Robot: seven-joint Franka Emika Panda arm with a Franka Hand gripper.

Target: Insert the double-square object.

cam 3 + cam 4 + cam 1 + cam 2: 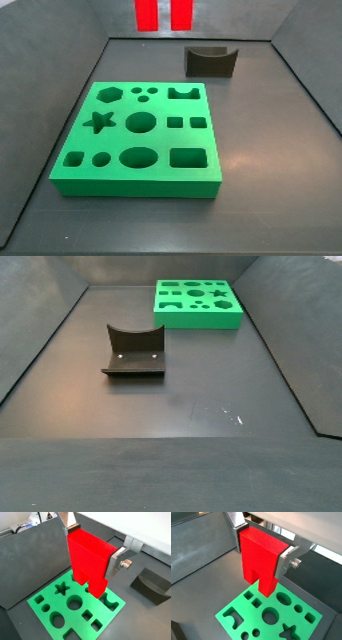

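The green board point(139, 140) with its cut-out holes lies flat on the dark floor point(174, 406), well apart from the fixture point(134, 352), which stands on the floor too. In both wrist views the red block point(89, 559) hangs upright in the air above the board, prongs pointing down, and only its two prongs show at the top edge of a side view point(163, 13). The gripper point(264, 546) holds it high over the board, its silver fingers point(290, 558) pinching the block's solid top from either side.

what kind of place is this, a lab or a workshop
Probably a robot lab test cell: a bare dark floor walled by grey panels, one green board of shaped cutouts, a dark fixture, and the gripper hanging above the board, shut on the double-square object.
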